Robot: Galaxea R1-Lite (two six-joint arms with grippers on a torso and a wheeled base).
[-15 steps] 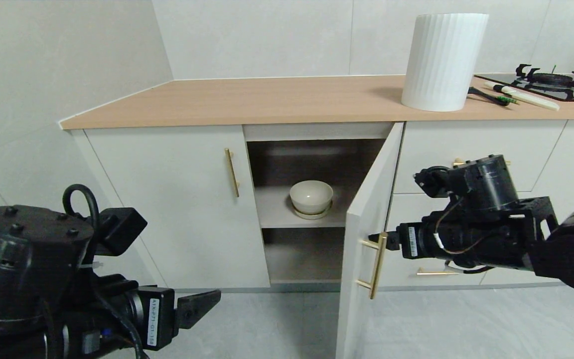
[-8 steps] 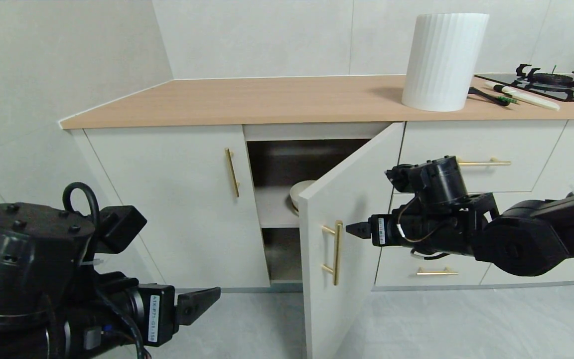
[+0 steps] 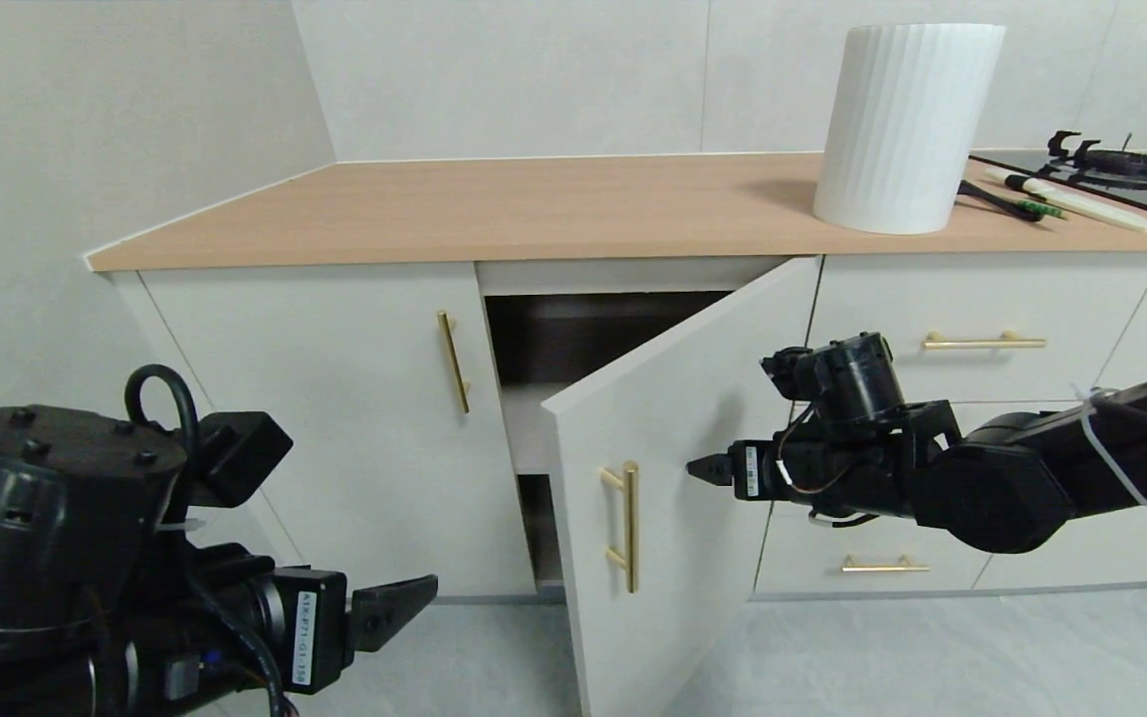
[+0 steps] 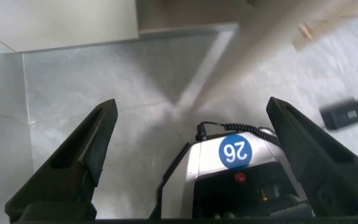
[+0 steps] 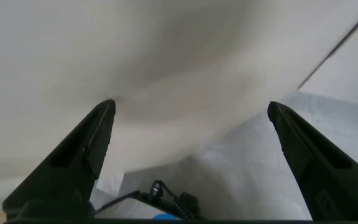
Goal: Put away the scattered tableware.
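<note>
The white cabinet door with a gold handle stands partly ajar and hides the shelf behind it. My right gripper is against the door's outer face, just right of the handle. In the right wrist view that gripper is open, its fingers spread wide with the door's white face close in front. My left gripper hangs low at the left over the floor. It is open with nothing between its fingers. No tableware is visible inside the cabinet.
A tall white ribbed cylinder stands on the wooden counter, with utensils and a stove to its right. A shut door is left of the opening. Drawers with gold handles lie behind my right arm.
My right gripper has moved left against the door, swinging it toward shut. The bowl on the shelf is now hidden behind it. The head view has shifted slightly. The left arm shifted a little.
</note>
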